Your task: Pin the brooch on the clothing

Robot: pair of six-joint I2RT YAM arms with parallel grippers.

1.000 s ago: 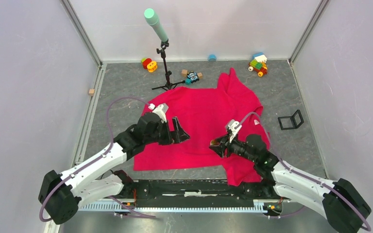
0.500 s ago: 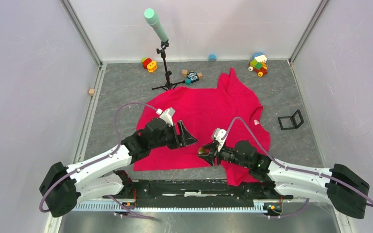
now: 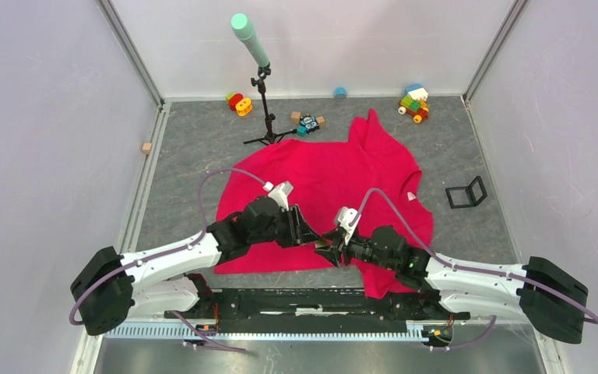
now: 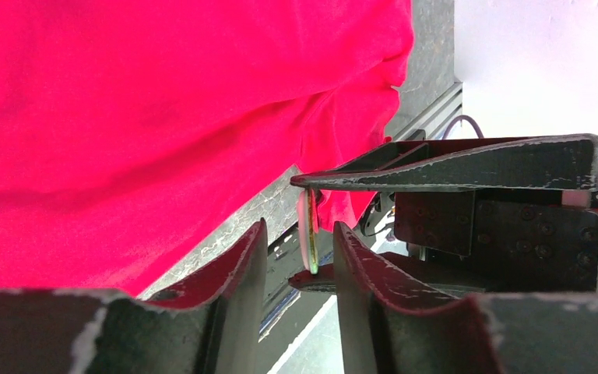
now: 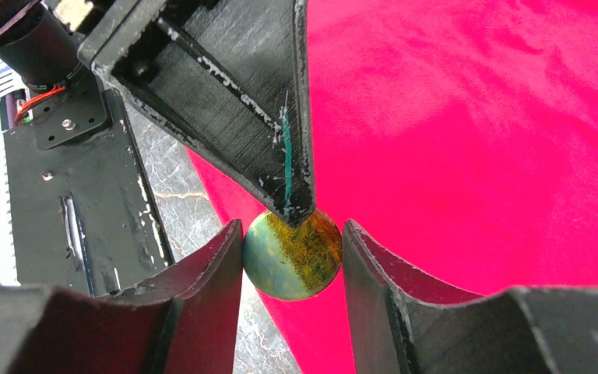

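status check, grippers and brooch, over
Right gripper shut on the brooch by its rim. Left gripper open, fingers straddling its faces, over the shirt's near hem. Not pinned; nothing in the way.

Bright even light, soft faint shadows, wrist views blurred up close

We hold both arms low and angled inward, so the two wrists meet tip to tip near the middle in front of our bases. Our left arm (image 3: pixel 167 255) comes in from the left and our right arm (image 3: pixel 467 274) from the right, both stretched nearly flat. Our right pincer (image 5: pixel 292 230) is closed on the brooch (image 5: pixel 292 266), its fingers pressing the rim from either side. Our left pincer (image 4: pixel 299 227) is parted, crosswise to the right one, one finger on each side of the disc's faces with a gap at each.
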